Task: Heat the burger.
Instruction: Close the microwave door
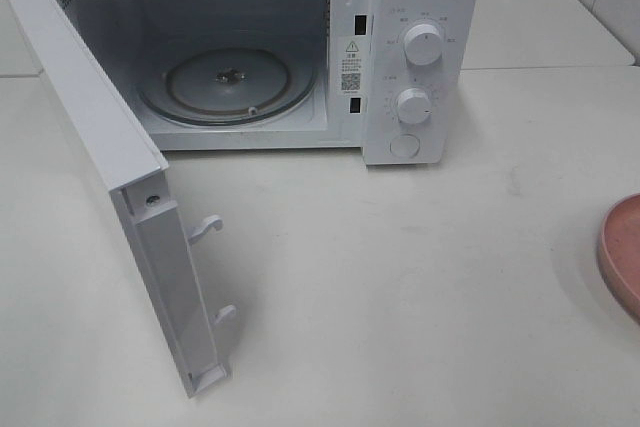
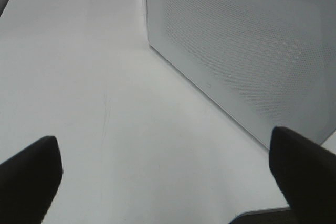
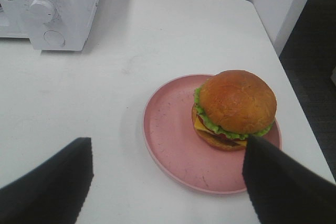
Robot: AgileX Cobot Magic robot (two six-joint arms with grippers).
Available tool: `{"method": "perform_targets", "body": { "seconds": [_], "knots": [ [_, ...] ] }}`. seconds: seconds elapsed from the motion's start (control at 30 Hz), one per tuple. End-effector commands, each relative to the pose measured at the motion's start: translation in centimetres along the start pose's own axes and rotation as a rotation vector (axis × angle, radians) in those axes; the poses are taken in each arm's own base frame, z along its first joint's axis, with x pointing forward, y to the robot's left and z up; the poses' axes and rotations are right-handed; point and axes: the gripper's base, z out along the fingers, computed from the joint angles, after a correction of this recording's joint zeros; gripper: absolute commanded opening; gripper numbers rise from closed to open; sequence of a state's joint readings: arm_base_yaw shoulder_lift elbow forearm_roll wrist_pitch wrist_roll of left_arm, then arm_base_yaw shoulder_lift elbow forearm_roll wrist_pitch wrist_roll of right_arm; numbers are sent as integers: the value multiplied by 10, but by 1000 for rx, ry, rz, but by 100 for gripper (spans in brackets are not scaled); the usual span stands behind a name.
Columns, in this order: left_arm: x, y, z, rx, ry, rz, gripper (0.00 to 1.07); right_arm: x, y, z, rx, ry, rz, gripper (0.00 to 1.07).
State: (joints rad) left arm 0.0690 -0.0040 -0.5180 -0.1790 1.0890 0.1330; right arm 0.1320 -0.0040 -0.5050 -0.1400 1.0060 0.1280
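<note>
The burger (image 3: 235, 109) sits on its pink plate (image 3: 173, 145) just past the right gripper (image 3: 165, 182), whose jaws stand wide and empty

White table (image 1: 400, 277) with an open-doored microwave (image 1: 420, 57) and a pink plate (image 1: 622, 252) directly on it.

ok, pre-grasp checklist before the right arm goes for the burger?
1. Microwave door swung fully open: ok.
2. Turntable bare, nothing on it: ok.
3. Burger upright on the pink plate, layers stacked: ok.
4. Right gripper open, jaws apart above the plate, nothing held: ok.
5. Left gripper open, beside the door and off it: ok.
6. Right jaws wide enough to span the bun: cannot tell.
</note>
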Motion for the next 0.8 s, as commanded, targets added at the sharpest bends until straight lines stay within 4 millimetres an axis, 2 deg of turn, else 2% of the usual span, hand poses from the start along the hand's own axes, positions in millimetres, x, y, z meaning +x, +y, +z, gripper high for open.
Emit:
{"method": "perform_targets", "body": {
  "seconds": [0.03,0.8],
  "knots": [
    [-1,-1,-1,-1,-23,-10,101,2,-1,-4,2,-39,-4,75],
    [-1,-1,-1,3,-26,-12,101,2,-1,-4,2,-39,-4,75]
  ]
}}
